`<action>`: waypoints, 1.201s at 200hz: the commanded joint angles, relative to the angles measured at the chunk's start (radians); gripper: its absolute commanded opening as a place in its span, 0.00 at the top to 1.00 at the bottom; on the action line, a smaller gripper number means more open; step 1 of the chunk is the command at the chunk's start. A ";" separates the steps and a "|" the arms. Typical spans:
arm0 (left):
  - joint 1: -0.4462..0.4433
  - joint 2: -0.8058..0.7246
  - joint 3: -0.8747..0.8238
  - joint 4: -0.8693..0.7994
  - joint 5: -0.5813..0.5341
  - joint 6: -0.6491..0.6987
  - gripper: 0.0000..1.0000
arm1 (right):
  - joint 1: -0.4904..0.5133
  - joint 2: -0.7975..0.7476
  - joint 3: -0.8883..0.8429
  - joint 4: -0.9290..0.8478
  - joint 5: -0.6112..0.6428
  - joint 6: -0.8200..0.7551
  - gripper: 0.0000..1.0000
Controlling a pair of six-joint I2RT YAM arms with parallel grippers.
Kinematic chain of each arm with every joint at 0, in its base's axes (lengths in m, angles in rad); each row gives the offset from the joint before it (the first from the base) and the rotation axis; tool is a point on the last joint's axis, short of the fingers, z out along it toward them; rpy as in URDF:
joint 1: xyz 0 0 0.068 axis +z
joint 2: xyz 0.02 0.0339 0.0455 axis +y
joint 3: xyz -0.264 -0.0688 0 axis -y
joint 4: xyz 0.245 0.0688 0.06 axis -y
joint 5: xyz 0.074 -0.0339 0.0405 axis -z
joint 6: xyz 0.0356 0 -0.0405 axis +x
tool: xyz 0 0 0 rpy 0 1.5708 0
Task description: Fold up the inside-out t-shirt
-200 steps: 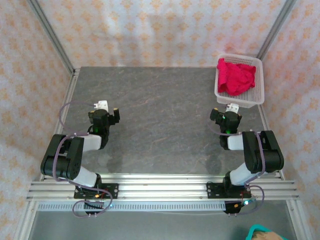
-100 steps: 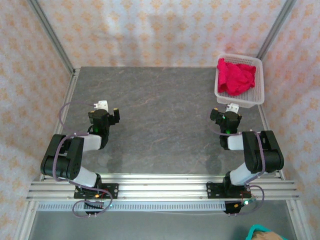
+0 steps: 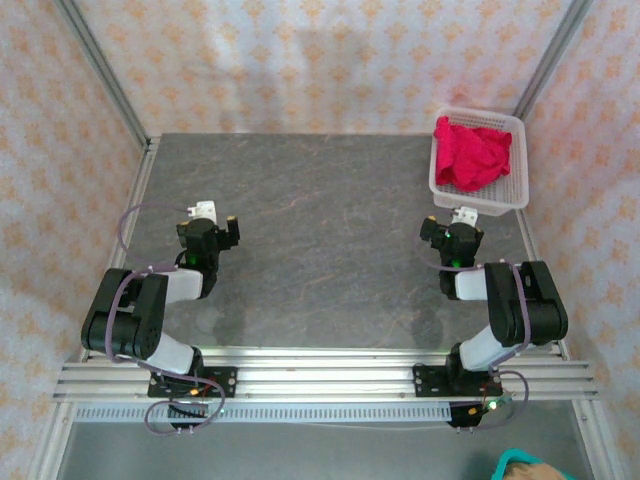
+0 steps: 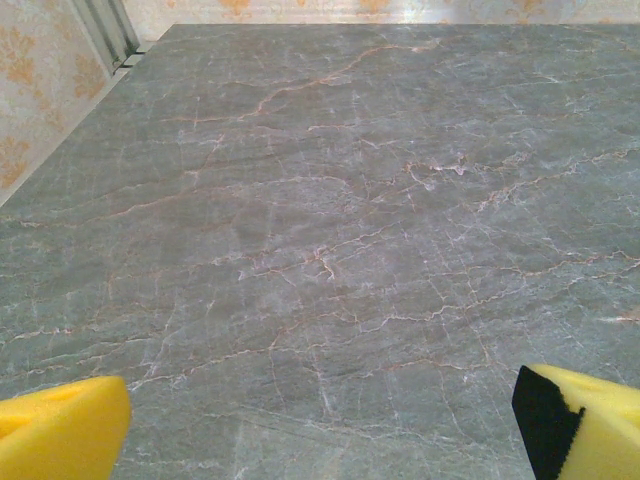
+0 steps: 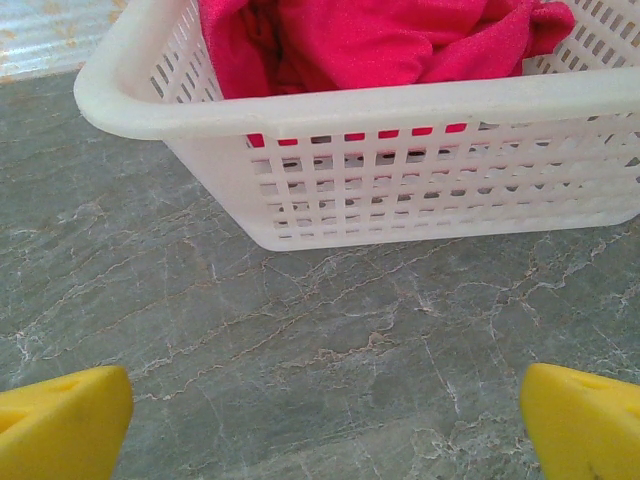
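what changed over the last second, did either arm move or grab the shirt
Nothing visibly changed. The t-shirt lies bunched in the white basket at the far right corner as before. The left arm and right arm sit in the same poses, with their jaws wide open and holding nothing.

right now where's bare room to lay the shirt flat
The grey table is bare from its left rail across to the white basket, and between the left pincer and right pincer. Crowded: the far right corner, where the basket holds the red t-shirt.
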 commanded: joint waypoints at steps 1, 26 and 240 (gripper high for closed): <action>0.009 0.004 -0.003 0.028 0.003 0.005 0.00 | 0.003 -0.003 0.016 0.008 -0.007 -0.002 0.01; 0.009 0.004 -0.002 0.029 0.003 0.005 0.00 | 0.003 -0.002 0.016 0.008 -0.007 -0.002 0.01; -0.098 -0.386 0.378 -1.108 -0.110 -0.518 0.00 | -0.032 0.134 1.142 -1.359 0.018 0.585 0.07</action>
